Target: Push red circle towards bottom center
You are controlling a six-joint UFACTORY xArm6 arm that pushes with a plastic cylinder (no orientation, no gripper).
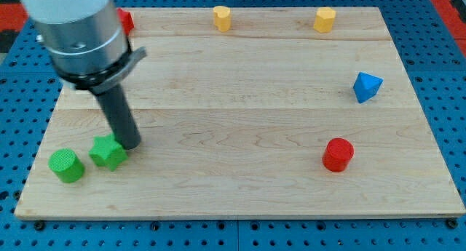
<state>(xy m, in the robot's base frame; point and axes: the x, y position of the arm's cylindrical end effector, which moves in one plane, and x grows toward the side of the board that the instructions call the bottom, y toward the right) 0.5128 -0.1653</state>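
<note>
Camera view: pale wooden worktop [240, 84] on blue pegboard [444, 76]. My tip [132, 145] touches green star-shaped block [108, 153], lower left; red circle block [338, 154] lower right. No fingers fitted.

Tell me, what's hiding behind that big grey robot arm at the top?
A red block peeks out at the arm's right edge, at the board's top left corner. Most of it is covered, so its shape cannot be told.
</note>
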